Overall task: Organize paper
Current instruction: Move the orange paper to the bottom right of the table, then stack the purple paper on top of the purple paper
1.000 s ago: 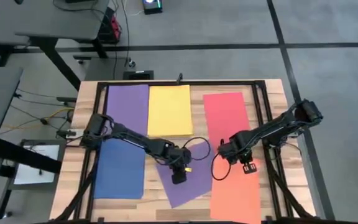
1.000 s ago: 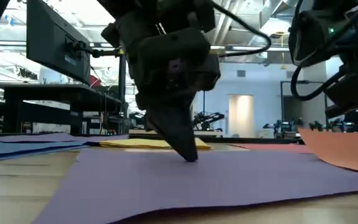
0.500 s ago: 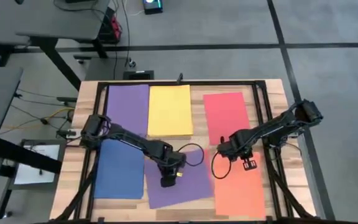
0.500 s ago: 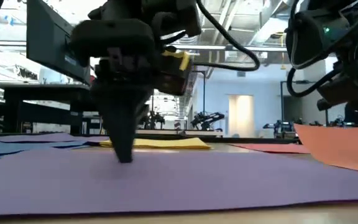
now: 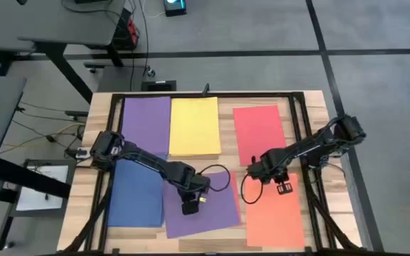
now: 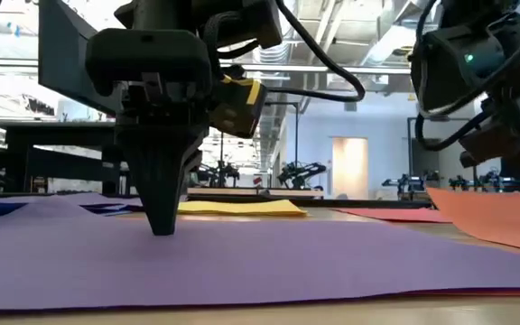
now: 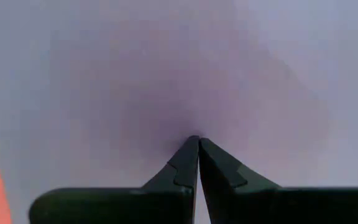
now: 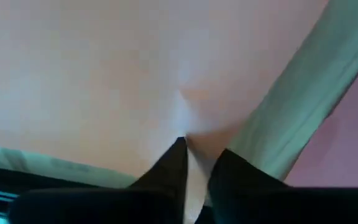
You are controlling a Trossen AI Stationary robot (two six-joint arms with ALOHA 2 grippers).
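Note:
At least seven paper sheets lie on the wooden table [image 5: 226, 107]: purple [image 5: 146, 124], yellow [image 5: 194, 126] and red-pink [image 5: 259, 134] along the far side, blue [image 5: 137, 193], a second purple [image 5: 212, 206] with another red-pink under it, and orange-coral [image 5: 276, 217] along the near side. My left gripper [image 5: 189, 209] stands shut, tips down on the second purple sheet. My right gripper [image 5: 285, 189] is shut at the orange-coral sheet's far edge, which rises off the table in the low view [image 6: 477, 212]. My left gripper presses its shut fingertips [image 7: 195, 139] down on the second purple sheet, near its middle [image 6: 179, 244], from above. The sheet lies flat on the red-pink sheet under it. My right gripper pinches the orange-coral sheet at its far edge [image 8: 185, 118], coming from above. That edge is raised, and the sheet's near part lies on the table.
A black frame [image 5: 301, 128] runs around the tabletop, and cables loop beside both wrists [image 5: 251, 190]. Bare wood shows between the yellow and red-pink sheets [image 5: 226, 135] and along the table's near edge.
My left gripper has slid toward the table's left edge, tips still down on the second purple sheet. The sheet has been dragged along and turned about, from skewed to nearly square beside the blue sheet. The orange-coral sheet has shifted slightly.

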